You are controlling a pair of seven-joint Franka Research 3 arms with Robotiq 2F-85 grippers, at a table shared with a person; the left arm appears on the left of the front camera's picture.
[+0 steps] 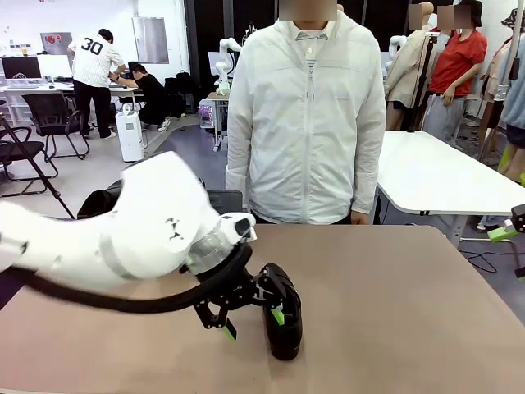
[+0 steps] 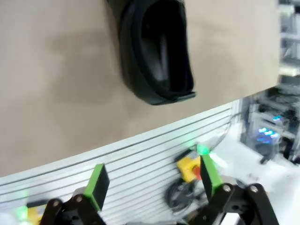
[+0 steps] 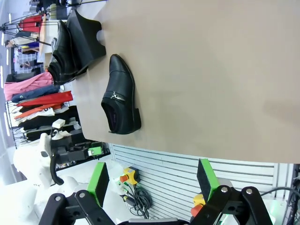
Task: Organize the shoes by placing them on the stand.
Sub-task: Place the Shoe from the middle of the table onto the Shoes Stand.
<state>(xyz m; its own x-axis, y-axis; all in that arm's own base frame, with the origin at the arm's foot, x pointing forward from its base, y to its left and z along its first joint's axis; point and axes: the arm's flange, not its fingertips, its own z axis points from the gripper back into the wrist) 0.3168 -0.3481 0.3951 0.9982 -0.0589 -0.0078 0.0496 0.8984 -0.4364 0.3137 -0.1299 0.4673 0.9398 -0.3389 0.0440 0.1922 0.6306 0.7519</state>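
At the near edge of the counter (image 1: 394, 295), the left gripper (image 1: 253, 322) hangs low with its jaws spread and nothing between them; its green pads (image 1: 278, 316) stand apart, one touching or just beside the near side of a black shoe (image 1: 281, 320), the other out over bare counter. From the left wrist view the same shoe (image 2: 157, 51) lies ahead of and above the fingertips (image 2: 97, 183), its open heel end turned toward the camera, well short of sitting between the pads. So the shoe is beside the jaws, not inside them.

My reading is that the step in hand is the approach for a pick-up: this shoe rests on the counter and is not yet gripped. The next move would call for shifting the left gripper sideways over the shoe, so one pad goes each side of the upper or the heel collar, then lowering and pinching. The leather looks glossy, so a grip on the collar edge should hold better than one across the smooth toe.

Farther off, the right gripper (image 3: 150, 180) also has its jaws spread and empty, poised off the counter's edge. Its wrist view shows the shoe (image 3: 119, 98) lying flat near that edge, and beyond it the stand (image 3: 86, 35) at the far corner with another shoe (image 3: 63, 56) leaning on its slope. Beyond the counter a person (image 1: 305, 115) in a white jacket stands watching.
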